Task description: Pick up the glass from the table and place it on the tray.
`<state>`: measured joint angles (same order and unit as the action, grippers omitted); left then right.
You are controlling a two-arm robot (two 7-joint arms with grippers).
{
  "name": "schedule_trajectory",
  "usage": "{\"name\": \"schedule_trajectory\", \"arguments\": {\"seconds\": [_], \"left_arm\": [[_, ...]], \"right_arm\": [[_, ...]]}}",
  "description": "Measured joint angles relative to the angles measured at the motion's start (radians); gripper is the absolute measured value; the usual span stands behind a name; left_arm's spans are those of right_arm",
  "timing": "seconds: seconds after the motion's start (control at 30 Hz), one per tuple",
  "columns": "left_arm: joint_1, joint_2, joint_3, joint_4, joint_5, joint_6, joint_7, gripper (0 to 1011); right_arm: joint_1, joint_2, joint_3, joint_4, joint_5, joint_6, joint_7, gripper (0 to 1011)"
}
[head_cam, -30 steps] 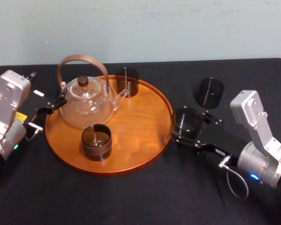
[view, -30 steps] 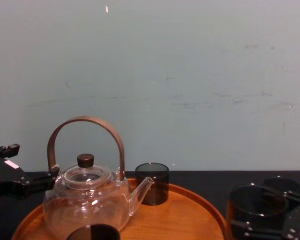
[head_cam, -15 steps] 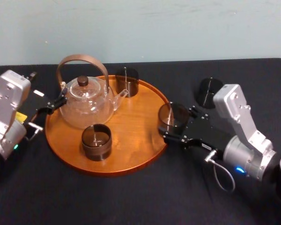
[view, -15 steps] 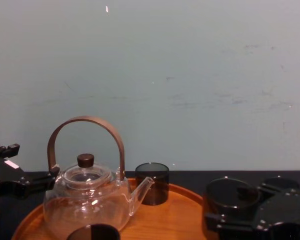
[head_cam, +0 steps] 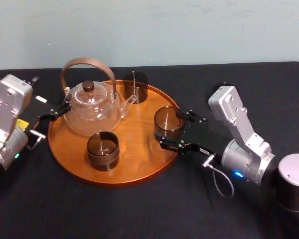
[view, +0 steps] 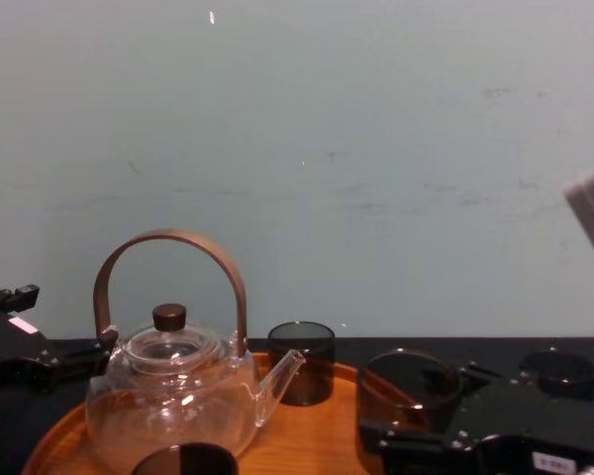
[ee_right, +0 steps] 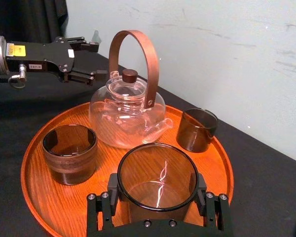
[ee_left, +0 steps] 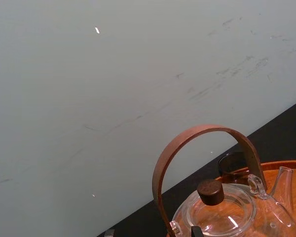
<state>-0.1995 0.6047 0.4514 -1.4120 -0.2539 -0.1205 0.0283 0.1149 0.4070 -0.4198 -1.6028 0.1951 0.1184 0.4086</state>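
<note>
The right gripper (head_cam: 172,129) reaches in over the right part of the round wooden tray (head_cam: 139,149), its fingers (ee_right: 111,190) clamped on either side of a smoked glass (head_cam: 168,121) held upright inside the rim. Whether its base touches the wood cannot be told. Two more smoked glasses stand on the tray: one in front (head_cam: 102,150), one at the back (head_cam: 135,85) beside the glass teapot (head_cam: 92,112). The left gripper (ee_right: 91,58) hangs over the black tabletop (head_cam: 139,209) by the teapot's left side, fingers apart, holding nothing.
</note>
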Motion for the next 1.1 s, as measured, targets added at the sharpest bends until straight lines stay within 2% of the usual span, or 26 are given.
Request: {"name": "schedule_trajectory", "arguments": {"seconds": [0.6,1.1], "left_arm": [[0.0,0.0,0.0,0.0,0.0,0.0,0.0,1010],[0.0,0.0,0.0,0.0,0.0,0.0,0.0,1009]], "right_arm": [[0.081,-0.071,-0.059,0.127,-0.029,-0.006,0.009,906],[0.114,-0.111,-0.078,0.21,-0.038,-0.017,0.011,906]]}}
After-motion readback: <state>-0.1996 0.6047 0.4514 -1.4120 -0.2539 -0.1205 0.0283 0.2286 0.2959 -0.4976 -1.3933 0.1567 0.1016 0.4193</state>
